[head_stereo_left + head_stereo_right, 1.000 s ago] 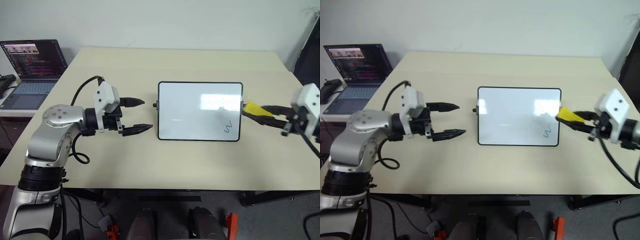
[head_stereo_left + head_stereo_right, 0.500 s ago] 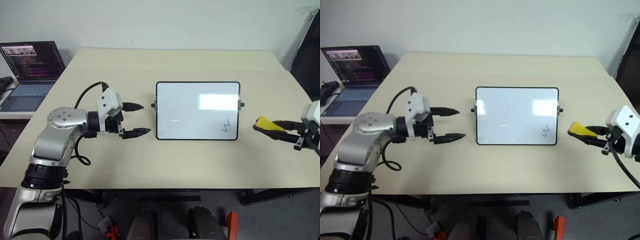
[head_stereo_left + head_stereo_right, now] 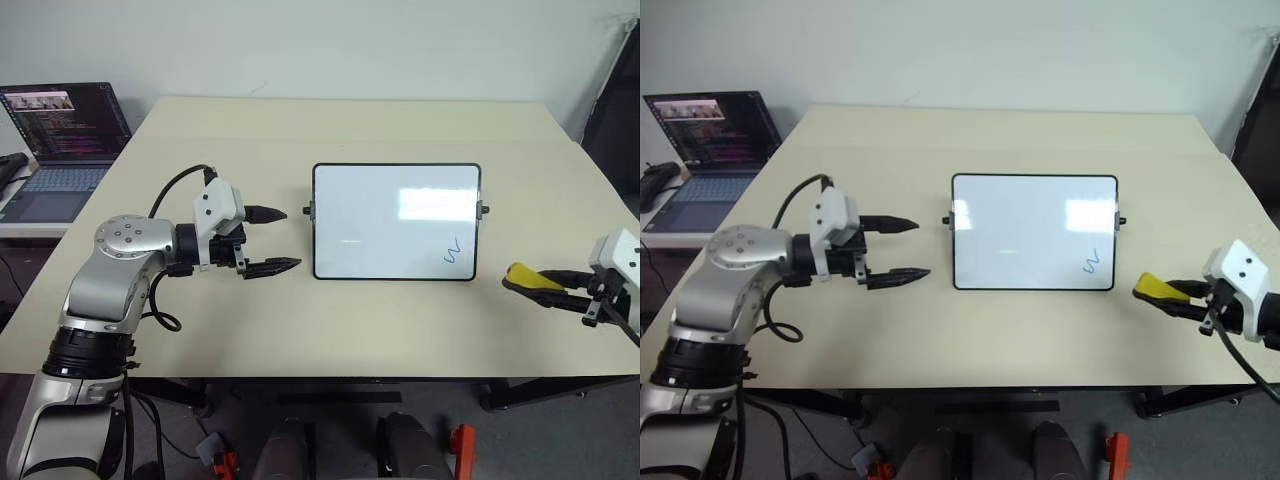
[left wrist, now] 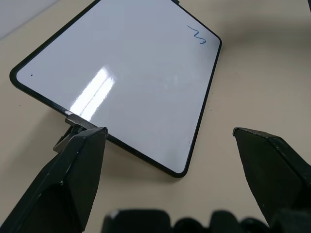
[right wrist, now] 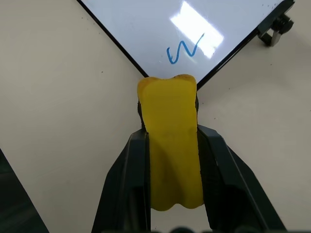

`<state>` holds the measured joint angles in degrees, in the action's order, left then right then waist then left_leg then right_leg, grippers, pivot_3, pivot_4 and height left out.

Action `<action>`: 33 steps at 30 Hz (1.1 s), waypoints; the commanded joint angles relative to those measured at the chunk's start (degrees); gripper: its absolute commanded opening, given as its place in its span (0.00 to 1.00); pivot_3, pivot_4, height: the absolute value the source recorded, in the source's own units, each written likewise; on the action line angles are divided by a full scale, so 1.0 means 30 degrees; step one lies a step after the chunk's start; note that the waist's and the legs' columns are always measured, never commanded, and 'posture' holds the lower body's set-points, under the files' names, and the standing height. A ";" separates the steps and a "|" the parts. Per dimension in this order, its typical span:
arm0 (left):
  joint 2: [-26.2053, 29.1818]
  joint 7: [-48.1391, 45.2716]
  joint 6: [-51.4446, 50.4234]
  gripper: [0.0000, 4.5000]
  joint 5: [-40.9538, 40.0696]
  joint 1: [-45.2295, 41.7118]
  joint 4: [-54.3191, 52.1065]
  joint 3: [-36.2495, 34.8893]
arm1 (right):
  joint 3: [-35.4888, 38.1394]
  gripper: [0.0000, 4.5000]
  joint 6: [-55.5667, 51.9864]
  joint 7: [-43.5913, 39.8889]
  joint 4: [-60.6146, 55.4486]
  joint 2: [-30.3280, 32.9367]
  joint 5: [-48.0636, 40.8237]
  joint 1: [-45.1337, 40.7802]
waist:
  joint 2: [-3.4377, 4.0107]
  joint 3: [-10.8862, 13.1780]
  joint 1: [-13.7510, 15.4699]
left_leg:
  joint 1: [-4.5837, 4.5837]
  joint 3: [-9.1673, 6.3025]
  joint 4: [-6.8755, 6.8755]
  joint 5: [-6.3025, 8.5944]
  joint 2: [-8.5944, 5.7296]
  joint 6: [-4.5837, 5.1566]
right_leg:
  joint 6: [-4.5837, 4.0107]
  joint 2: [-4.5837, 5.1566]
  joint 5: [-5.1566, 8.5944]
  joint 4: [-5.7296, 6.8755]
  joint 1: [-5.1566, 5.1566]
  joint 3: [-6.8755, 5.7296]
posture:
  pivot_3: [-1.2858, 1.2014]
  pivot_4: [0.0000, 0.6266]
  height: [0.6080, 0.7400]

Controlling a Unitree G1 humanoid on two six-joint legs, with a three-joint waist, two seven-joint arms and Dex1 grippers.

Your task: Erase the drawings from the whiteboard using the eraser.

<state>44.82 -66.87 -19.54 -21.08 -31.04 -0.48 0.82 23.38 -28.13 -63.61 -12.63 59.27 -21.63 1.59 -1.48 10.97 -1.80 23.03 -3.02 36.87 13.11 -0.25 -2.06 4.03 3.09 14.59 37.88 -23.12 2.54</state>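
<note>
One blue scribble (image 3: 454, 251) is left on the whiteboard (image 3: 396, 221), at its 5 o'clock corner.
Nearest, the right gripper (image 3: 1185, 297) pinches the yellow eraser (image 3: 1155, 288), now lower and clear of the board's right edge it touched a second ago. At 9 o'clock of the glossy, black-framed board, the left gripper (image 3: 279, 239) hangs spread apart, barely shifted. Farthest, a laptop (image 3: 62, 140).
</note>
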 commanded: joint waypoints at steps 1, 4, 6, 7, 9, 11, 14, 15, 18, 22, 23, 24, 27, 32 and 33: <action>0.0017 -0.0029 0.0285 1.00 0.0124 -0.0252 -0.0119 -0.0099 | 0.0893 0.21 0.0032 0.0093 -0.0372 0.0439 -0.0242 -0.0131 | 0.0000 0.0000 -0.0002 | 0.0000 0.0000 0.0000 0.0000 0.0001 0.0000 | 0.0000 0.0000 0.0000 0.0001 0.0000 -0.0001 | 0.52 0.24 1.00; -0.0039 -0.0087 0.0275 1.00 0.0121 -0.0281 -0.0130 -0.0032 | 0.0829 0.21 -0.0084 0.0036 -0.0566 0.0459 -0.0344 -0.0027 | 0.0000 0.0000 0.0002 | 0.0000 -0.0005 0.0000 0.0000 0.0003 0.0000 | 0.0000 -0.0001 0.0000 0.0002 0.0000 -0.0006 | 0.52 0.24 1.00; -0.0044 -0.0119 0.0279 1.00 0.0128 -0.0273 -0.0119 -0.0006 | 0.0793 0.21 -0.0104 0.0041 -0.0582 0.0460 -0.0322 0.0025 | 0.0000 0.0000 0.0002 | 0.0000 -0.0003 0.0000 0.0000 0.0002 0.0000 | -0.0001 0.0000 0.0000 0.0001 0.0000 -0.0003 | 0.52 0.24 1.00; -0.0044 -0.0127 0.0289 1.00 0.0134 -0.0257 -0.0109 0.0007 | 0.0773 0.21 -0.0105 0.0057 -0.0564 0.0464 -0.0289 0.0034 | 0.0000 0.0000 0.0002 | -0.0001 -0.0004 0.0000 0.0000 0.0002 0.0000 | 0.0000 0.0000 0.0000 0.0001 0.0000 -0.0004 | 0.52 0.24 1.00; -0.0052 -0.0135 0.0287 1.00 0.0123 -0.0225 -0.0122 0.0052 | 0.0754 0.21 -0.0117 0.0079 -0.0551 0.0476 -0.0248 0.0046 | 0.0000 0.0000 0.0002 | 0.0000 -0.0004 0.0000 0.0000 0.0002 0.0000 | 0.0000 -0.0001 0.0000 0.0002 0.0000 -0.0004 | 0.52 0.24 1.00; -0.0040 -0.0123 0.0281 1.00 0.0092 -0.0219 -0.0135 0.0080 | 0.0764 0.21 -0.0166 0.0105 -0.0614 0.0470 -0.0258 0.0064 | -0.0001 0.0000 0.0002 | 0.0000 -0.0004 0.0000 0.0000 0.0002 0.0000 | 0.0000 -0.0001 0.0000 0.0002 0.0001 -0.0003 | 0.52 0.24 1.00; -0.0039 -0.0123 0.0299 1.00 0.0076 -0.0244 -0.0109 0.0123 | 0.0838 0.21 -0.0249 0.0131 -0.0715 0.0454 -0.0294 0.0126 | 0.0000 0.0000 0.0003 | 0.0000 -0.0004 0.0000 0.0000 0.0002 0.0000 | 0.0000 -0.0001 0.0000 0.0002 0.0000 -0.0003 | 0.52 0.24 1.00; -0.0059 -0.0122 0.0315 1.00 0.0088 -0.0266 -0.0091 0.0145 | 0.0857 0.21 -0.0271 0.0147 -0.0732 0.0442 -0.0300 0.0140 | -0.0001 0.0000 0.0003 | 0.0000 -0.0004 0.0000 0.0000 0.0002 0.0000 | 0.0000 0.0000 0.0000 0.0002 0.0000 -0.0004 | 0.52 0.24 1.00; -0.0132 -0.0104 0.0336 1.00 0.0107 -0.0324 -0.0078 0.0202 | 0.0906 0.21 -0.0341 0.0192 -0.0812 0.0392 -0.0339 0.0166 | -0.0001 0.0000 0.0003 | 0.0000 -0.0005 0.0000 0.0000 0.0002 0.0000 | 0.0000 -0.0001 0.0000 0.0002 0.0001 -0.0004 | 0.52 0.24 1.00; -0.0166 -0.0148 0.0384 1.00 0.0153 -0.0481 0.0081 0.0219 | 0.0919 0.21 -0.0530 0.0397 -0.1017 0.0271 -0.0566 -0.0188 | 0.0000 0.0000 0.0002 | -0.0001 -0.0004 0.0001 0.0000 0.0002 0.0000 | -0.0001 -0.0001 0.0000 0.0003 0.0002 -0.0004 | 0.52 0.24 1.00; -0.0158 -0.0157 0.0383 1.00 0.0162 -0.0525 0.0099 0.0211 | 0.0944 0.21 -0.0607 0.0551 -0.1100 0.0199 -0.0732 -0.0459 | 0.0000 0.0000 -0.0004 | 0.0000 -0.0004 0.0001 0.0000 0.0002 0.0000 | -0.0001 -0.0001 0.0000 0.0003 0.0002 -0.0004 | 0.52 0.24 1.00; -0.0149 -0.0166 0.0382 1.00 0.0167 -0.0561 0.0108 0.0204 | 0.0966 0.21 -0.0683 0.0764 -0.1181 0.0105 -0.0921 -0.0786 | 0.0000 0.0000 -0.0009 | -0.0002 -0.0004 0.0001 0.0000 0.0002 0.0000 | -0.0001 -0.0001 0.0000 0.0005 0.0001 -0.0004 | 0.52 0.24 1.00; -0.0200 -0.0170 0.0429 1.00 0.0212 -0.0783 0.0238 0.0245 | 0.0703 0.21 -0.0744 0.2395 -0.1067 -0.0909 -0.1593 -0.2968 | 0.0000 0.0000 -0.0051 | -0.0005 -0.0001 0.0009 0.0000 0.0004 0.0000 | 0.0000 -0.0001 -0.0002 0.0010 0.0002 0.0000 | 0.52 0.24 1.00; -0.0613 -0.0191 0.0568 1.00 0.0354 -0.1057 0.0392 0.0485 | -0.1143 0.21 0.0788 0.5269 -0.0181 -0.4029 -0.0732 -0.5570 | -0.0017 -0.0008 0.0001 | -0.0006 -0.0022 0.0012 -0.0002 0.0004 -0.0002 | -0.0013 -0.0004 -0.0011 0.0019 0.0009 -0.0016 | 0.52 0.24 1.00; -0.0727 -0.0200 0.0557 1.00 0.0358 -0.1085 0.0392 0.0561 | -0.1684 0.21 0.1384 0.5959 0.0061 -0.5004 -0.0436 -0.6000 | -0.0023 -0.0011 -0.0003 | -0.0002 -0.0021 0.0010 -0.0002 -0.0001 -0.0002 | -0.0024 -0.0001 -0.0018 0.0018 0.0008 -0.0012 | 0.52 0.24 1.00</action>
<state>43.02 -67.08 -18.69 -20.04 -33.15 1.10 2.43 20.07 -27.30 -49.00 -12.83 46.57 -23.99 -14.96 -1.55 10.94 -1.81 23.02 -3.08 36.89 13.11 -0.25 -2.06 3.86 3.08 14.48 37.92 -23.09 2.50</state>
